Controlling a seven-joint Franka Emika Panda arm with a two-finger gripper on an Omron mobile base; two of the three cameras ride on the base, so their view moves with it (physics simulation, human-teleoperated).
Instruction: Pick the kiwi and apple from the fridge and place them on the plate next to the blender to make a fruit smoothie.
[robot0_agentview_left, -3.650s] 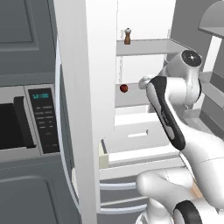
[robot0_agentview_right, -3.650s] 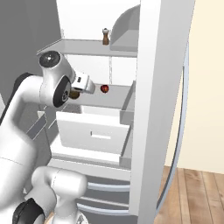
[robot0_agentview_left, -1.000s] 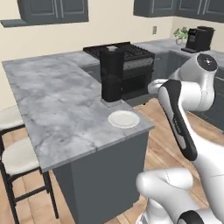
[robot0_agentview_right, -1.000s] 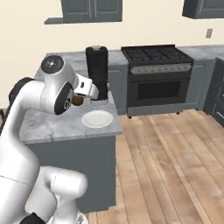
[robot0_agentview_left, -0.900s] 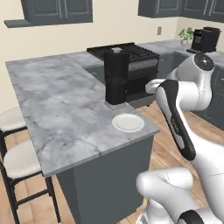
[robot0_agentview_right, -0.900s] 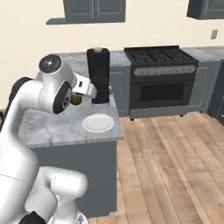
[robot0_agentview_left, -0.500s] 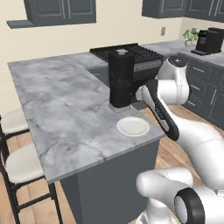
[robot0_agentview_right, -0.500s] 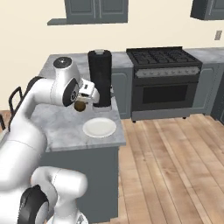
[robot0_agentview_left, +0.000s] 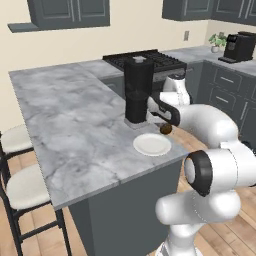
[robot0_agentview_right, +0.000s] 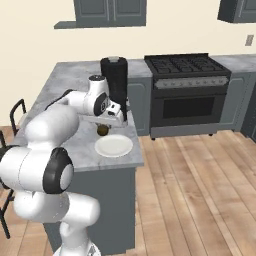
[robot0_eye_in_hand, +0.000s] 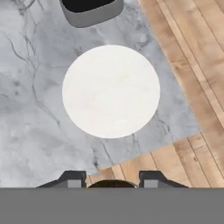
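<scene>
While the gripper (robot0_agentview_left: 165, 125) is clamped on the kiwi (robot0_agentview_left: 166, 129) just above the counter (robot0_agentview_left: 75, 135) edge, the plate (robot0_agentview_left: 152, 144) by the blender (robot0_agentview_left: 138, 90) sits bare — so kiwi's nearly delivered, apple run yet to do.

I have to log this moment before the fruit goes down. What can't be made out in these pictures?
- Kiwi: in the hand view a sliver at the bottom edge, cut off between the fingertips.
- End effector: in the right base view its jaws are too small for detail.
- Blender: in the hand view the top edge cuts it to its base.
- Plate: bare; the apple isn't on it.
- Far coffee machine: too small for detail.
</scene>
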